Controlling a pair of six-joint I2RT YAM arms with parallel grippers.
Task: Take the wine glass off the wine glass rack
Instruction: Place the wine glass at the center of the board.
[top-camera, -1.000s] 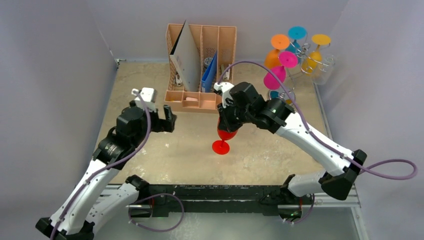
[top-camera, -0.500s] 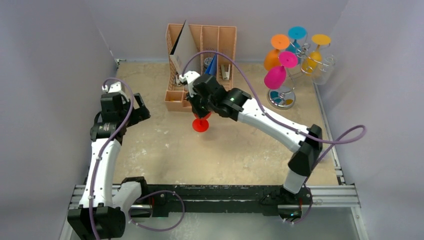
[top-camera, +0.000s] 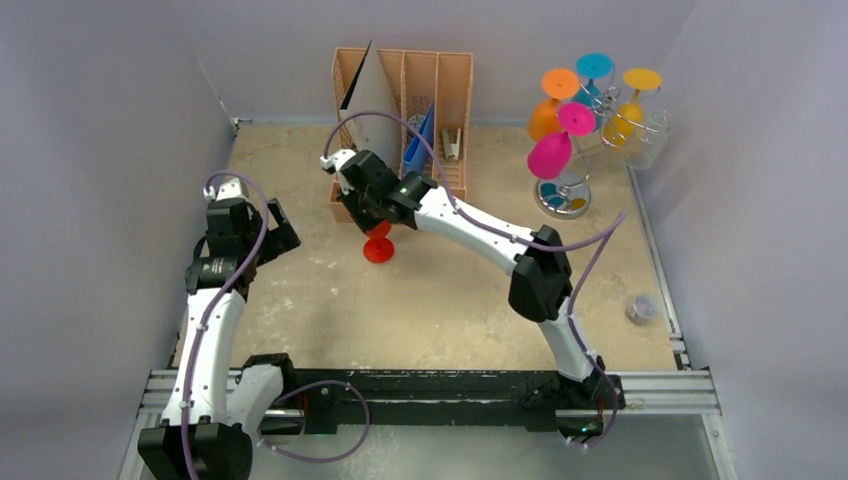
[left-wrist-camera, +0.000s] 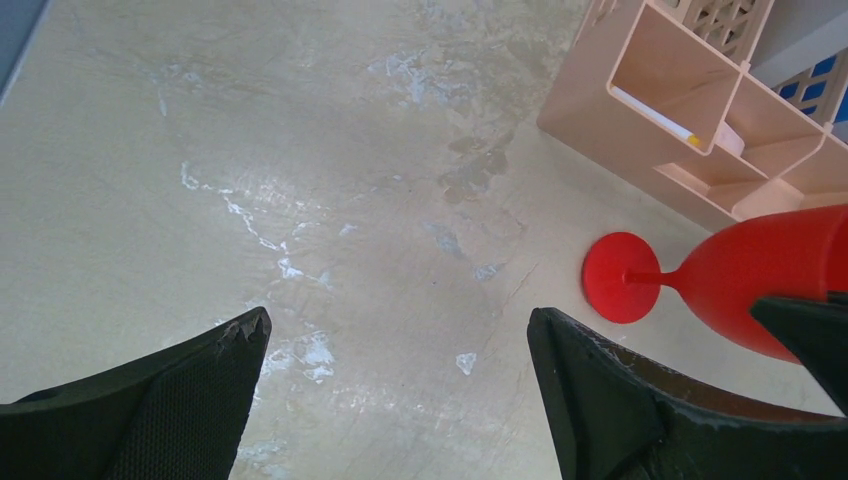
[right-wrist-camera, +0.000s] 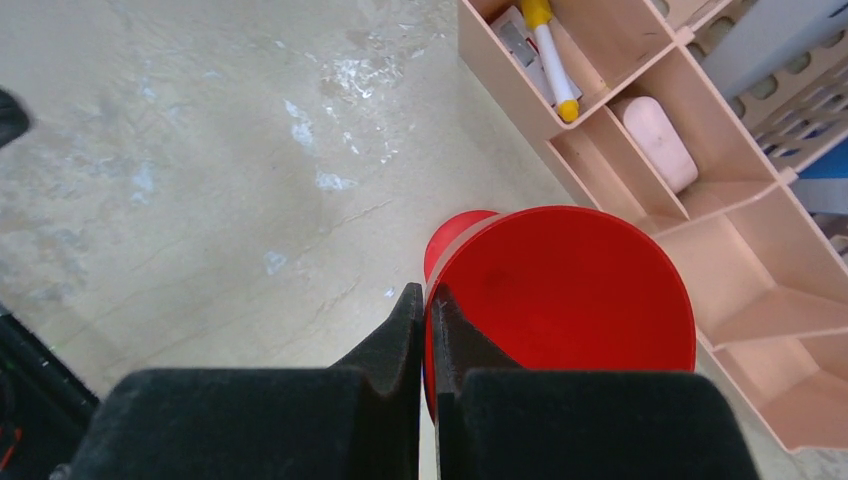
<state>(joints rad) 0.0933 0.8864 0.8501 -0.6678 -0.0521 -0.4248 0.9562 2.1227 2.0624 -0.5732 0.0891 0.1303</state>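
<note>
A red wine glass hangs low over the table just in front of the peach organiser. My right gripper is shut on its rim, one finger inside the bowl and one outside. Whether its foot touches the table I cannot tell. The silver wire wine glass rack stands at the back right with pink, orange, blue and yellow glasses hanging from it. My left gripper is open over bare table, left of the red glass, holding nothing; the top view shows the left gripper near the left wall.
The peach desk organiser stands at the back centre with a blue folder, pens and an eraser. A clear glass hangs on the right side of the rack. A small clear object lies near the right edge. Grey walls close in on three sides.
My right arm has carried the red glass from the table's middle leftward and back to the organiser's front. The left arm drew back toward the left wall, still open.
</note>
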